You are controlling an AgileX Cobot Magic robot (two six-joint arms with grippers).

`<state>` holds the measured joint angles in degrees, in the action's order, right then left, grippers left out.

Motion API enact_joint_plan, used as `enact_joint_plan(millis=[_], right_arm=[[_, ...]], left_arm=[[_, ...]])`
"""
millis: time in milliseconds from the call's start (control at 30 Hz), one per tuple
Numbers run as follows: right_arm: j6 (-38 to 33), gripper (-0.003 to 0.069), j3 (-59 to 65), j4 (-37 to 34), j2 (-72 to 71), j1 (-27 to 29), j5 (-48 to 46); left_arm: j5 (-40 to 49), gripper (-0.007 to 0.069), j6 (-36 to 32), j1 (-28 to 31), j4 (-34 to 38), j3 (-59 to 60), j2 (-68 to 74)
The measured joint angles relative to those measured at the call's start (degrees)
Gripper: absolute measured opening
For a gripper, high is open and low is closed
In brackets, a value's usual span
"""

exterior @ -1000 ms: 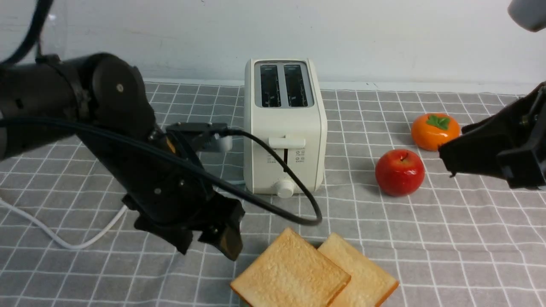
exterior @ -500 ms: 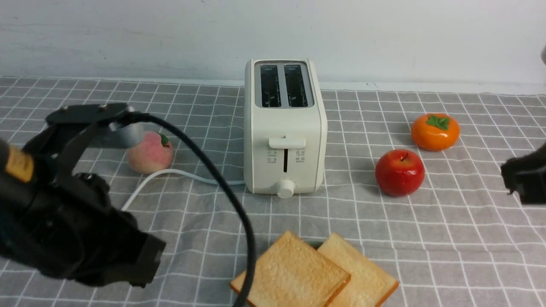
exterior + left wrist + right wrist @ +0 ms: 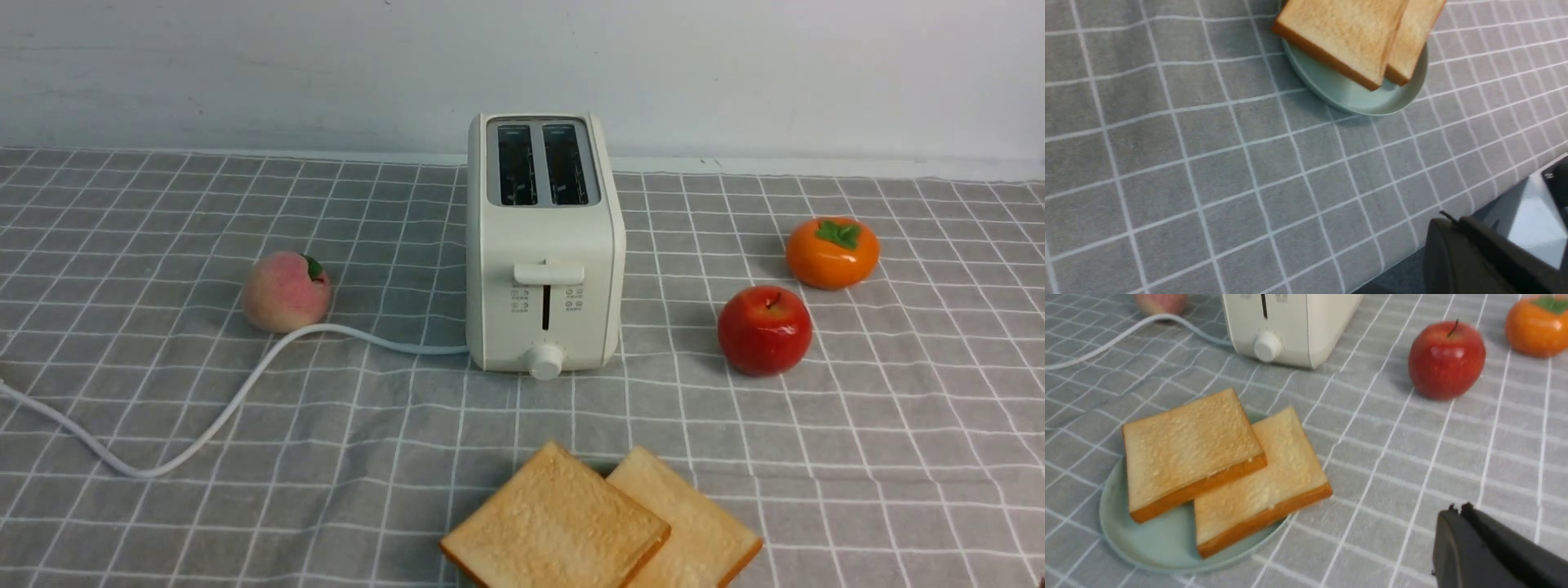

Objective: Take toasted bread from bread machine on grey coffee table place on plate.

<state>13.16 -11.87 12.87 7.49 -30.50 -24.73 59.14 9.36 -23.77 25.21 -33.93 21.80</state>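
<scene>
1. The grey bench (image 3: 898,457) is bearing the bread machine (image 3: 543,269), upright at its middle.
2. The plate (image 3: 1151,543) is sitting before it, with the toasted bread (image 3: 1188,449) lying overlapped on it.
3. The left hand (image 3: 1447,218) and right hand (image 3: 1455,510) are hanging pinched closed, gripping nothing.

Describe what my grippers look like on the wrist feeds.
Left gripper: matte black, smooth blunt wedge-shaped fingers, only the tips in frame. Right gripper: the same matte black wedge. No cables or markings show on the fingers, and the front view shows neither arm.
</scene>
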Motion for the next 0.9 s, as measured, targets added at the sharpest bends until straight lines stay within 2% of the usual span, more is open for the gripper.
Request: enact_joint_plan(millis=[133, 333, 900], right_arm=[[1.88, -0.0014, 0.53, 3.33, -5.66, 0.00, 3.66], [5.92, -0.0008, 0.63, 3.79, -7.49, 0.00, 0.71], [6.04, 0.0001, 0.63, 3.28, -7.51, 0.00, 1.50]], left_arm=[[0.05, -0.0014, 0.00, 0.00, 2.61, 0.20, -7.07], [0.61, -0.0014, 0.00, 0.00, 3.52, 0.20, -12.64], [0.74, -0.0014, 0.00, 0.00, 3.56, 0.20, -13.14]])
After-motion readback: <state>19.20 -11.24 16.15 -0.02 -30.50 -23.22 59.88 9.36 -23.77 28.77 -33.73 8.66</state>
